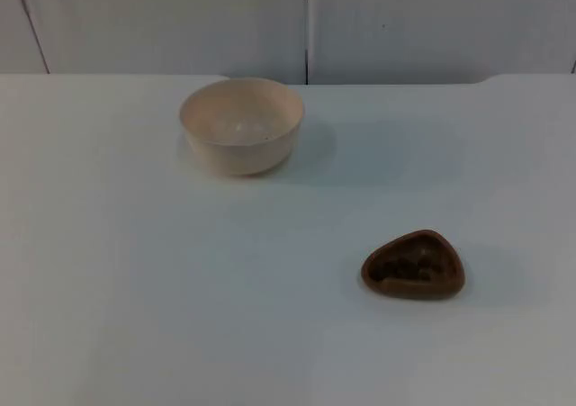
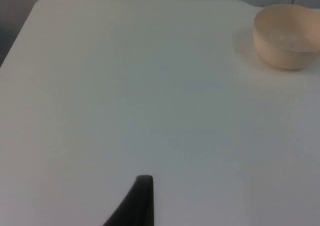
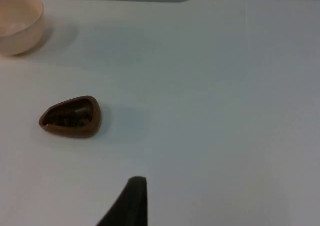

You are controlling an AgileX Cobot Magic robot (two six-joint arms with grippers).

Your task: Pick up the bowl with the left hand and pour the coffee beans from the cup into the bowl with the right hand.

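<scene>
A cream bowl (image 1: 241, 125) stands upright and holds nothing, at the back of the white table (image 1: 135, 289), left of centre. A small brown cup (image 1: 414, 265) with a rounded three-cornered rim sits nearer the front right, dark coffee beans (image 1: 407, 266) inside it. My left gripper (image 2: 142, 201) waits over bare table, well short of the bowl (image 2: 289, 35) and off to its side. My right gripper (image 3: 131, 202) hangs back from the cup (image 3: 71, 117), which lies ahead and to one side. The bowl (image 3: 17, 23) stands farther beyond the cup. Neither gripper touches anything.
The grey partition wall (image 1: 306, 23) closes the table's far edge just behind the bowl. A rounded table corner (image 2: 42, 3) is in the left wrist view. A wide stretch of bare table separates bowl and cup.
</scene>
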